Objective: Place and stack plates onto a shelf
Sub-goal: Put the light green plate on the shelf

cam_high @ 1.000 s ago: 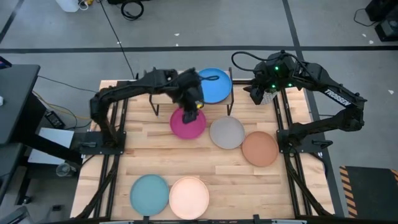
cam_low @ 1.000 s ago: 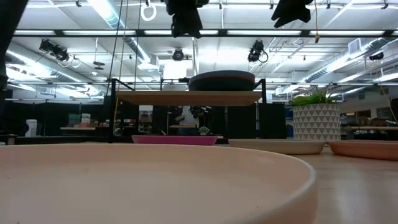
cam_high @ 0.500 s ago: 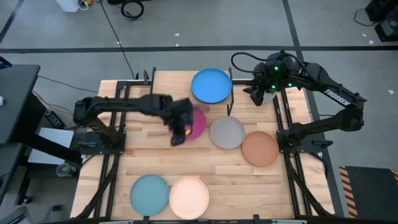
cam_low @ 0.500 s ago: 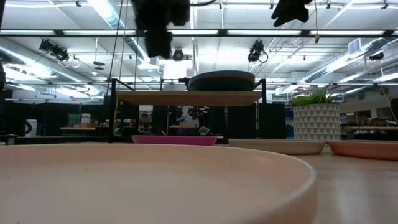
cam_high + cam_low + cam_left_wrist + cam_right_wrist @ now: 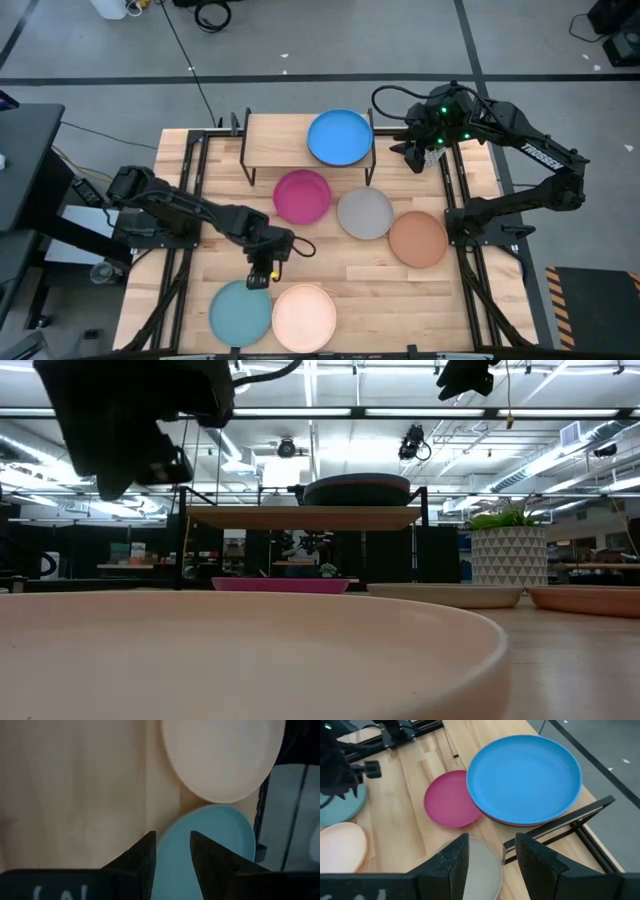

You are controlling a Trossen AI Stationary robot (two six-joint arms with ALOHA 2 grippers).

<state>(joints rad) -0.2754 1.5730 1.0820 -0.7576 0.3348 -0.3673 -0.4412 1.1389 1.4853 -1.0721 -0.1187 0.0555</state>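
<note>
My left gripper (image 5: 260, 278) hangs open in the air over the far rim of the teal plate (image 5: 240, 312), which lies flat near the table's near edge beside the cream-white plate (image 5: 304, 316). In the left wrist view the teal plate (image 5: 210, 845) shows between and past the gripper (image 5: 172, 852). The magenta (image 5: 302, 196), grey (image 5: 365, 213) and tan (image 5: 417, 239) plates lie flat on the table in front of the shelf (image 5: 280, 140). The blue plate (image 5: 340, 137) sits on the shelf's right half, with another plate's reddish rim (image 5: 520, 823) under it. My right gripper (image 5: 492, 862) waits open, raised by the shelf's right end (image 5: 413, 160).
A white patterned pot with a green plant (image 5: 508, 550) stands at the table's far right, near my right gripper. The shelf's left half (image 5: 270, 140) is bare board. Open wood lies between the middle row of plates and the two near plates.
My left gripper has travelled from above the magenta plate by the shelf toward the table's near edge, and now hangs over the teal plate's far rim. No plate has moved. My right arm has kept still.
</note>
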